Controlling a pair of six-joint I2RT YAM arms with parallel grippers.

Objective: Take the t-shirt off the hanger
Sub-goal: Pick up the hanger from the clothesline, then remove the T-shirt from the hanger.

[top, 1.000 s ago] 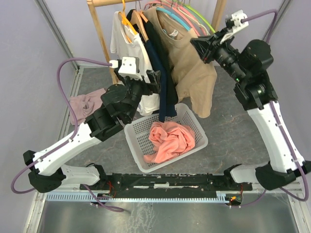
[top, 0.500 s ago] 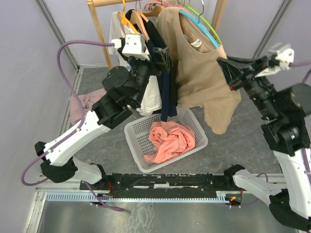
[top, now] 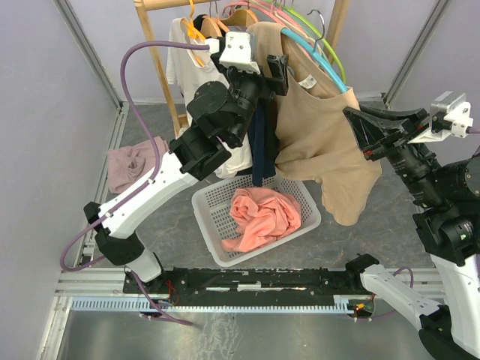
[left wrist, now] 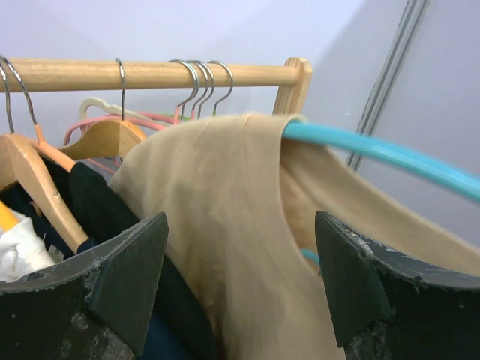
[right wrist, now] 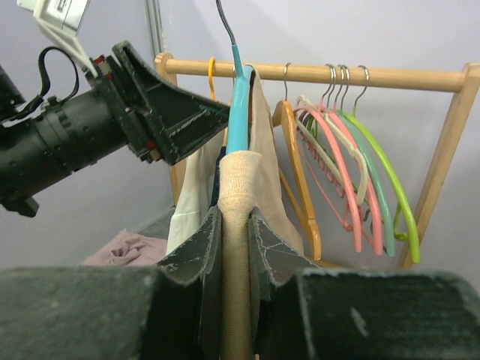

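Note:
A tan t-shirt (top: pixel 322 142) hangs on a teal hanger (top: pixel 319 64), held out to the right of the rack. My right gripper (top: pixel 354 124) is shut on the hanger's right arm through the shirt's shoulder; in the right wrist view tan cloth (right wrist: pixel 238 180) fills the gap between the fingers of that gripper (right wrist: pixel 234 217), with the teal hanger (right wrist: pixel 238 105) rising above it. My left gripper (top: pixel 279 71) is open at the shirt's other shoulder. In the left wrist view the t-shirt (left wrist: pixel 225 285) lies ahead between the spread fingertips of the left gripper (left wrist: pixel 241 221), not touching them.
A wooden rail (left wrist: pixel 150 73) carries wooden, pink and green hangers (right wrist: pixel 352 172), with white (top: pixel 191 60) and navy garments (top: pixel 259 146) beside the left arm. A white basket (top: pixel 206 206) holding a coral garment sits below. A pink garment (top: pixel 131 165) lies on the floor at left.
The right gripper has drawn the hanger and tan shirt to the right, away from the rack. The left arm has risen and moved right to the shirt's shoulder, jaws still open.

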